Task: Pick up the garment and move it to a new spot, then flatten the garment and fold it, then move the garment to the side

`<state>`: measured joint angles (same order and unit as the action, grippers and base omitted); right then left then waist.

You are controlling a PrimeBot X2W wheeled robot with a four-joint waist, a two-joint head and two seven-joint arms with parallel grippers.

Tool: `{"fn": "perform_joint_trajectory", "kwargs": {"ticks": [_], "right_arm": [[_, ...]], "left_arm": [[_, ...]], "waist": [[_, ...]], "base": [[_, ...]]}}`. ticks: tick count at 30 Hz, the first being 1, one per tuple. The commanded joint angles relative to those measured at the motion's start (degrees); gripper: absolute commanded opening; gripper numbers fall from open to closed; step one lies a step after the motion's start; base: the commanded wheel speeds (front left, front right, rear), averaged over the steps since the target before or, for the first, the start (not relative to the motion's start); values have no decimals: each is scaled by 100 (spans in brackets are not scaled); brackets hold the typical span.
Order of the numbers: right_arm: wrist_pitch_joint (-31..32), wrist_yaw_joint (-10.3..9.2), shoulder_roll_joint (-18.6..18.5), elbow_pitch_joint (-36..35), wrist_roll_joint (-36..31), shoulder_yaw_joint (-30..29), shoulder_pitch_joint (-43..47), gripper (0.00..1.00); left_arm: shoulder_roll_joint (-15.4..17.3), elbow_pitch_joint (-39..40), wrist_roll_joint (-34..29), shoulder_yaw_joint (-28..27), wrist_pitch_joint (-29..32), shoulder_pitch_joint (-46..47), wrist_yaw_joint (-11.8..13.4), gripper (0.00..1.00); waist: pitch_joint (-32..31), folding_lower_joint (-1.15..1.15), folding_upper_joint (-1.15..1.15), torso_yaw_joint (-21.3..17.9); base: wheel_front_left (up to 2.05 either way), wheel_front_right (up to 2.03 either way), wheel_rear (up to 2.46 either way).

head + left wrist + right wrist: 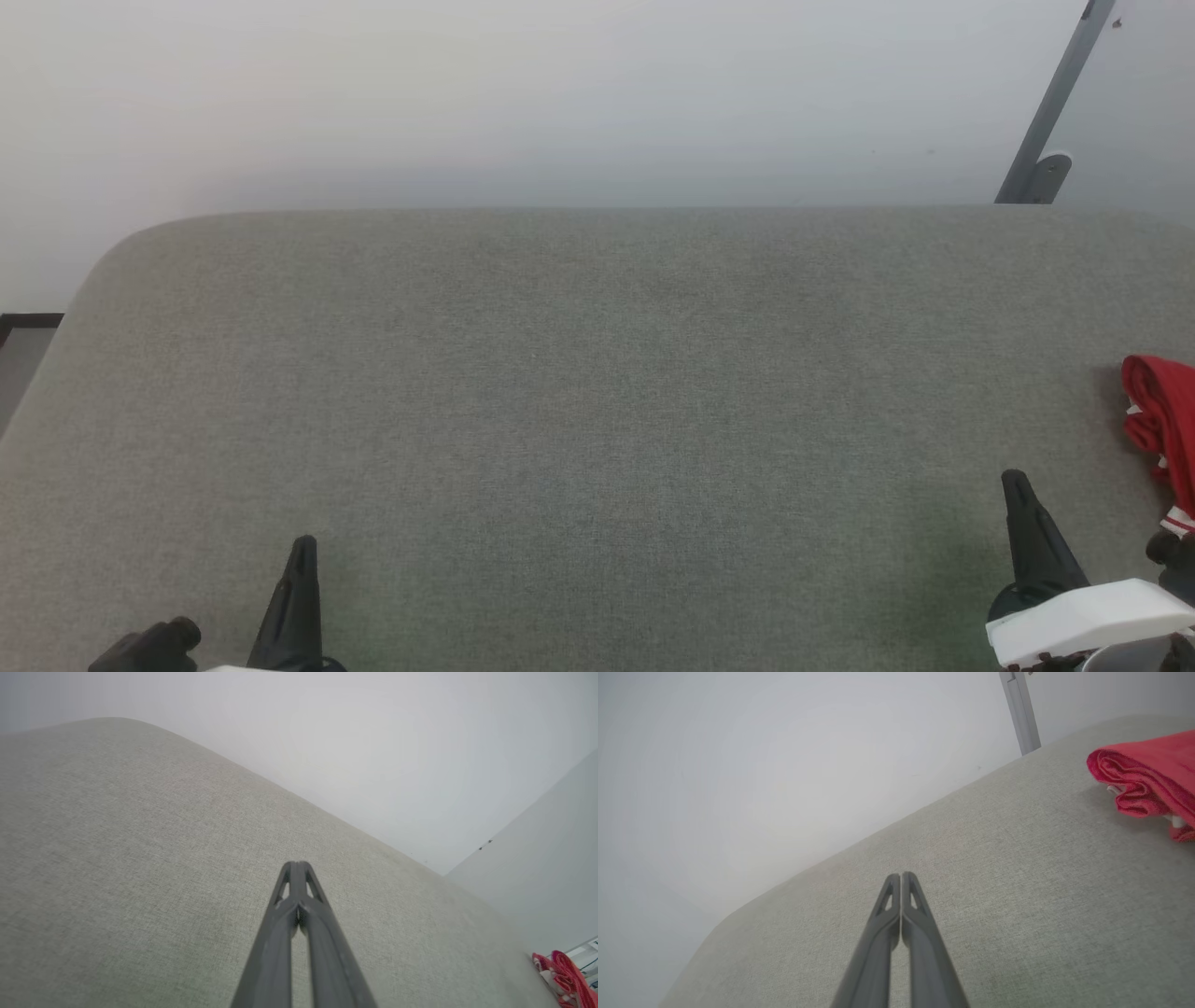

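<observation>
Red garment (1162, 420) lies folded at the counter (597, 373)'s right edge, near the right gripper (1013, 478); left gripper (303, 541) at the front edge (both jaws together, empty); grey post (1050, 112) behind the far edge.

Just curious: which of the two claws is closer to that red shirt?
The right claw, at lower right; the garment lies folded beside it, far from the left claw.

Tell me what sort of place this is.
Probably an indoor workroom or lab: a grey fabric-covered surface before a plain pale wall, a grey metal strut at the back right, and a folded red garment at the surface's right edge.
</observation>
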<state>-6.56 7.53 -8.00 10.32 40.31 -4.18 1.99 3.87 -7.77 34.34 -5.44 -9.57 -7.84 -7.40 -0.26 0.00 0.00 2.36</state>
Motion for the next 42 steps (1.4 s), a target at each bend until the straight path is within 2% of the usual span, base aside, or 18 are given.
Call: {"fn": "perform_joint_trajectory", "kwargs": {"ticks": [1, 16, 42], "right_arm": [[38, -1, -9, -44, 193, -36, -160, 0], [313, -2, 105, 38, 1274, -81, -314, 0], [694, -4, 259, 164, 2746, -140, -525, 0]], "left_arm": [[51, 39, 227, 5, 56, 164, -2, 0], [47, -91, 1464, 16, 362, 442, -5, 0], [26, -287, 3119, 9, 801, 813, -8, 0]], "waist": [[0, 0, 0, -3], [7, 0, 0, -37], [18, 0, 0, -95]], "base": [[0, 0, 0], [0, 0, 0], [0, 0, 0]]}}
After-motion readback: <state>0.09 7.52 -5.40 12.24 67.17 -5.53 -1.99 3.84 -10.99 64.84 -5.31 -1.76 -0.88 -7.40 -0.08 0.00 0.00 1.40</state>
